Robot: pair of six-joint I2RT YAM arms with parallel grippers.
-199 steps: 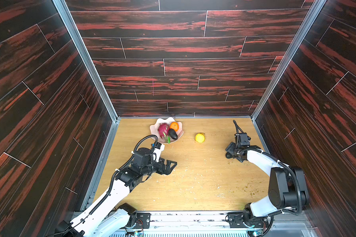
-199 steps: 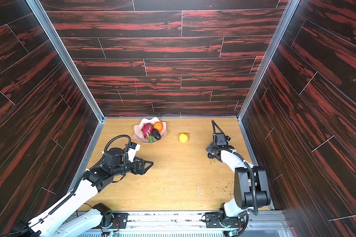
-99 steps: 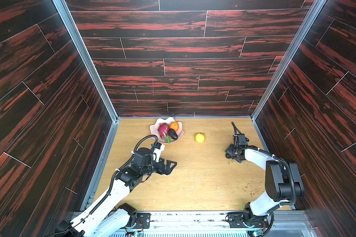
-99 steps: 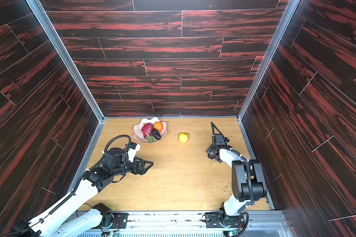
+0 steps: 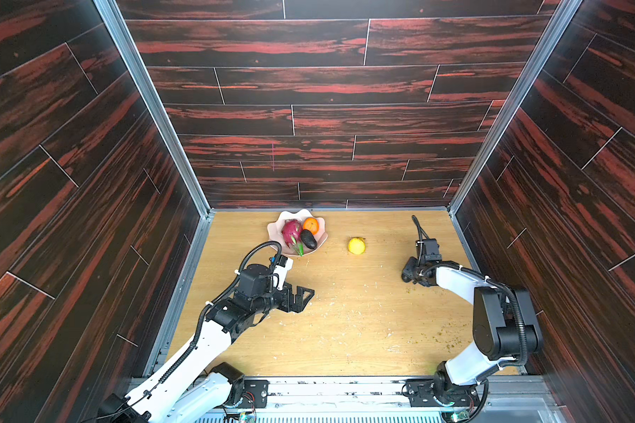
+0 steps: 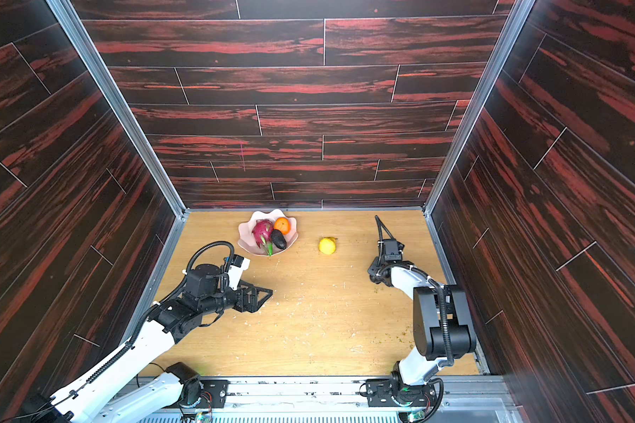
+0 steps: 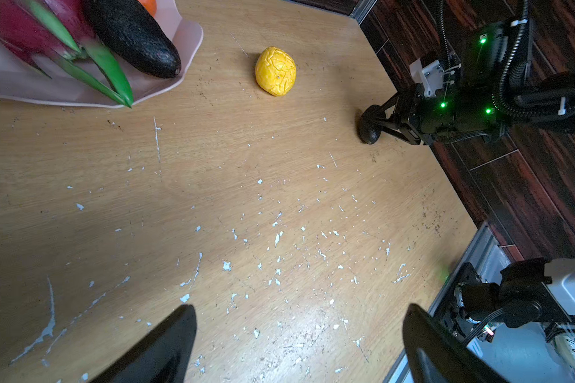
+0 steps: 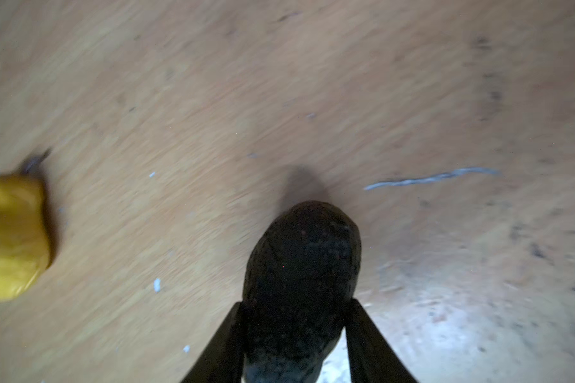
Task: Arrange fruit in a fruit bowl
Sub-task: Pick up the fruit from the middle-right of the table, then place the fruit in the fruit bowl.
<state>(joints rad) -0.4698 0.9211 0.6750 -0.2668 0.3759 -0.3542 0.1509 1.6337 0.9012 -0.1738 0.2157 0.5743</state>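
On my feed the bowl (image 5: 274, 229) is pale pink, the dragon fruit (image 5: 291, 230) magenta with green tips, the orange (image 5: 311, 224) bright orange, the avocado (image 5: 308, 240) beside it near-black. I read the lemon (image 5: 356, 245) as yellow with a crackled skin, the other avocado (image 8: 301, 265) as pebbled black. The tabletop (image 5: 345, 322) is honey wood flecked white; the walls (image 5: 327, 88) dark, streaked red.

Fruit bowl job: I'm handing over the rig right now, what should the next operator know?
Left gripper: open, empty, hovering over the wooden table in front of the pale pink scalloped fruit bowl.
Right gripper: shut on a dark oval avocado, low at the table near the right wall.
Done: magenta dragon fruit, round orange and second dark avocado lie in the bowl.
To do: bring the gripped avocado to the bowl, then the yellow lemon, which sits on the table between bowl and right gripper.
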